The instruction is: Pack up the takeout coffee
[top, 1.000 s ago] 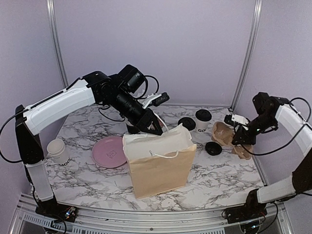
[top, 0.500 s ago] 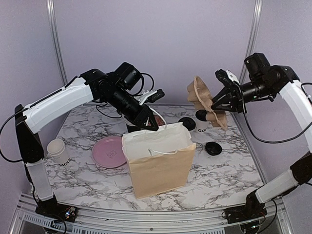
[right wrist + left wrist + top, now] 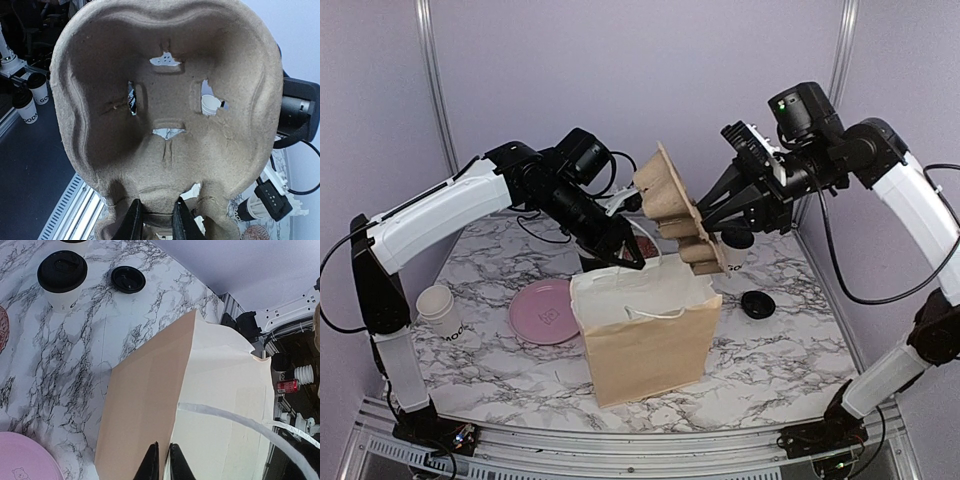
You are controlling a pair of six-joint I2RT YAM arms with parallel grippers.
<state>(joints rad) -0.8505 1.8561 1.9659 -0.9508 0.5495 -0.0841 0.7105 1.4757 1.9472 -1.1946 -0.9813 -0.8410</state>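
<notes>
Takeout coffee [image 3: 61, 282] stands lidded on the worktop [image 3: 790, 350] toward the far right corner, not yet packed. My left gripper [image 3: 163, 446] is pinched onto the rim of the paper bag [image 3: 645, 345] at mid-table, holding its mouth open. My right gripper [image 3: 156, 202] is clamped on the pulp cup carrier [image 3: 670, 205], which is tilted steeply in the air above the bag. Next, I judge, I must level it and lower it inside. The surface is marbled, with lilac walls [image 3: 620, 80] and metal posts [image 3: 432, 80] around it.

White-shelled arms [image 3: 440, 215], black joints [image 3: 585, 160], looping cables [image 3: 848, 270], black left claw [image 3: 162, 449], right claw [image 3: 156, 212]
</notes>
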